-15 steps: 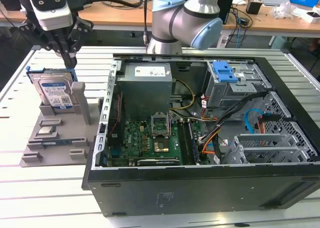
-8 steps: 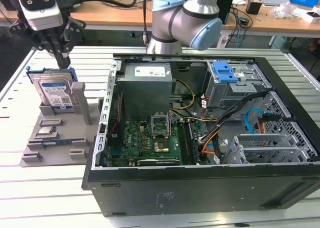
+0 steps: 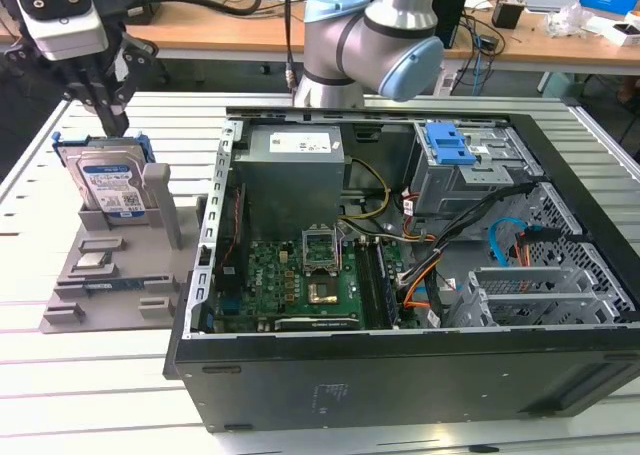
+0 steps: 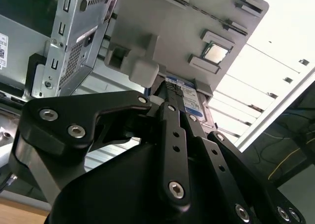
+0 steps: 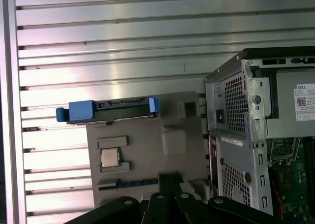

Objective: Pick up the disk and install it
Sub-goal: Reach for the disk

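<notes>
The disk (image 3: 105,180) stands on edge in a slot of a grey holder block (image 3: 110,275) at the exterior view's left, its white-and-blue label facing forward and its blue carrier around it. My gripper (image 3: 113,125) hangs just above its top edge, with the black fingers drawn together and nothing between them. In the second wrist view the disk's edge (image 4: 183,93) lies just past the tips of the gripper (image 4: 182,116). The first wrist view looks down on the disk (image 5: 108,110), with the gripper (image 5: 167,177) over the holder (image 5: 147,155).
An open black computer case (image 3: 400,375) lies to the exterior view's right of the holder. Inside it are a grey power-supply box (image 3: 295,165), a green motherboard (image 3: 300,275) and a metal drive bay with a blue latch (image 3: 447,145). A small chip (image 5: 110,157) rests on the holder.
</notes>
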